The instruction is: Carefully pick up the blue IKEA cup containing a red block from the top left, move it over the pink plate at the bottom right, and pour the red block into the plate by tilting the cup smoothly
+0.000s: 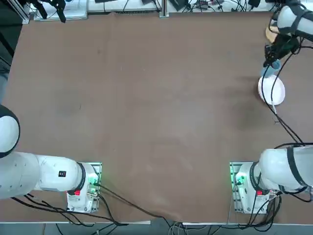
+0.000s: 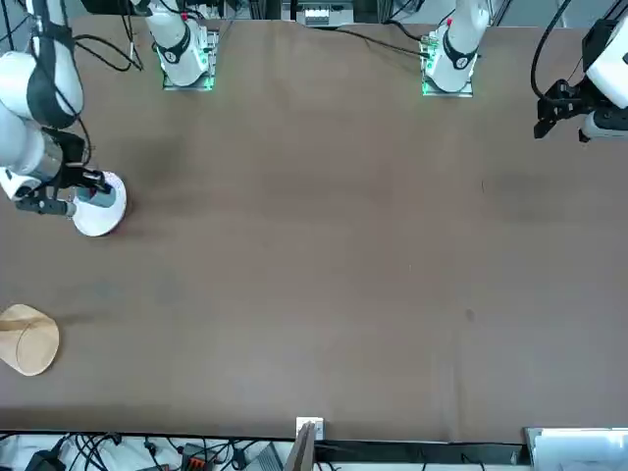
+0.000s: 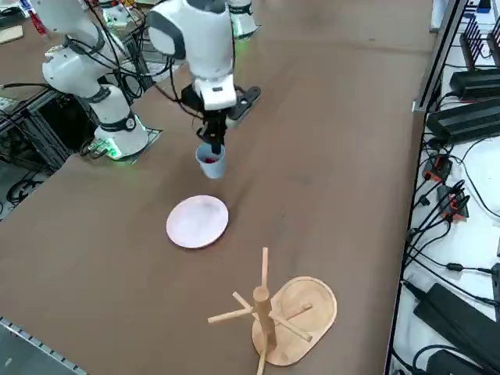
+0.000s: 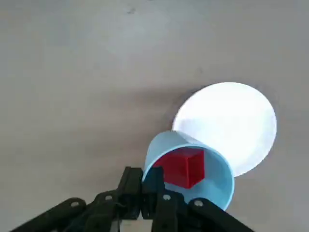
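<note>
holding the blue cup, the right hand hangs over the brown table.

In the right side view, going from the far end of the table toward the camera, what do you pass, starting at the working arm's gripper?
Right gripper shut on the blue cup with the red block inside → pink plate → wooden rack, nearest the camera.

The right tool hangs above the brown counter, clamped on the rim of the blue cup, which is held upright in the air (a bit of the red block shows inside). The pink plate lies just beside it, and a wooden rack stands near the plate.
</note>
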Robot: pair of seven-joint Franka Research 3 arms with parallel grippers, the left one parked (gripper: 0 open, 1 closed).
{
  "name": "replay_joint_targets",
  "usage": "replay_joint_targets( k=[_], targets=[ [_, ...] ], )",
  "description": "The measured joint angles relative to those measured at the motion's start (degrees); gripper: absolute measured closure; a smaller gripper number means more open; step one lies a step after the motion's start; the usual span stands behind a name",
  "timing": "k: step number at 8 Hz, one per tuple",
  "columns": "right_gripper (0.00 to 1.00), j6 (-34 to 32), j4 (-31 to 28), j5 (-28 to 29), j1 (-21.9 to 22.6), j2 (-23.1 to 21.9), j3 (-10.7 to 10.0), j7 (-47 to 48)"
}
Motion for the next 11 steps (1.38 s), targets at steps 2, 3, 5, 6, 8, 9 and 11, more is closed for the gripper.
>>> replay_joint_targets(
  k=[2,3,5,6,8,9,11],
  targets=[
    [0.97,1.28,-1.32,0.0,-2.35,0.04,0.02,-1.7],
    [0.97,1.3,-1.37,0.01,-3.39,0.04,0.02,-3.27],
    [0.97,1.27,-1.44,0.06,-5.54,0.08,0.02,-11.99],
    [0.97,1.26,-1.55,0.46,-6.49,0.21,0.02,-17.47],
    [0.97,1.26,-1.67,4.78,-7.1,0.83,0.03,-26.95],
    [0.97,1.27,-1.67,8.93,-7.15,1.16,0.07,-31.2],
    [0.97,0.96,-1.67,16.01,-8.88,1.58,0.1,-39.78]
  ],
)
